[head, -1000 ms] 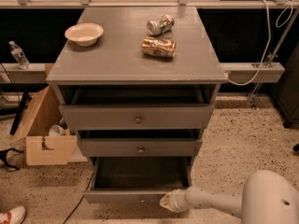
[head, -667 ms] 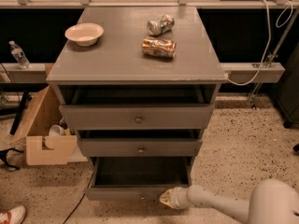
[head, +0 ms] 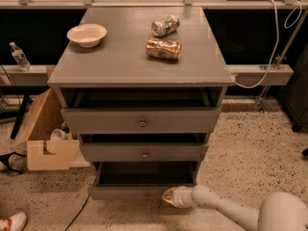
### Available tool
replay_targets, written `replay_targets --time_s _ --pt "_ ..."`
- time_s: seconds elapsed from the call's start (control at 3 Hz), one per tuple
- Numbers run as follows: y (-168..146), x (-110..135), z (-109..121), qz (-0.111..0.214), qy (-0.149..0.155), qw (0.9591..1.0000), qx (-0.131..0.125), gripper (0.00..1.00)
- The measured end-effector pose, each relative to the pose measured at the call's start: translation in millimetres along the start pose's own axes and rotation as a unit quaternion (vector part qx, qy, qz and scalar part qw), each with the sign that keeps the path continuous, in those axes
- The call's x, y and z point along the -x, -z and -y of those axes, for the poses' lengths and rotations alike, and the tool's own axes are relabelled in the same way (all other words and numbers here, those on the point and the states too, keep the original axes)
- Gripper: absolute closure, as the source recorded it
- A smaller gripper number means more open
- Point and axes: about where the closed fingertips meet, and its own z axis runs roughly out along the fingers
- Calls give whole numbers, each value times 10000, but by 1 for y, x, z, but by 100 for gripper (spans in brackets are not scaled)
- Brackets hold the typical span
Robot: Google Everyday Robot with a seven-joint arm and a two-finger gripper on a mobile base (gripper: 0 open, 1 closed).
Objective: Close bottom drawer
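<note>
The bottom drawer (head: 126, 192) is the lowest of three grey drawers in the cabinet. It stands partly pulled out, its dark inside showing and its slim front low near the floor. My gripper (head: 169, 196) is at the end of the white arm that comes in from the lower right. Its tip rests against the right part of the drawer's front. The middle drawer (head: 144, 152) and the top drawer (head: 142, 121) also stand a little open above it.
On the cabinet top (head: 115, 61) are a white bowl (head: 87, 34) and two crushed cans (head: 164, 48). An open cardboard box (head: 44, 138) stands left of the cabinet. A water bottle (head: 19, 57) stands on a ledge at the left. A shoe (head: 12, 222) shows bottom left.
My gripper has moved in toward the cabinet. The bottom drawer has slid inward and sticks out less than before.
</note>
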Motion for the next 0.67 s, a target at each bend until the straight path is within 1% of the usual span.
replay_targets --time_s 0.67 --pt "-20 10 33 270 -32 9995 -144 100"
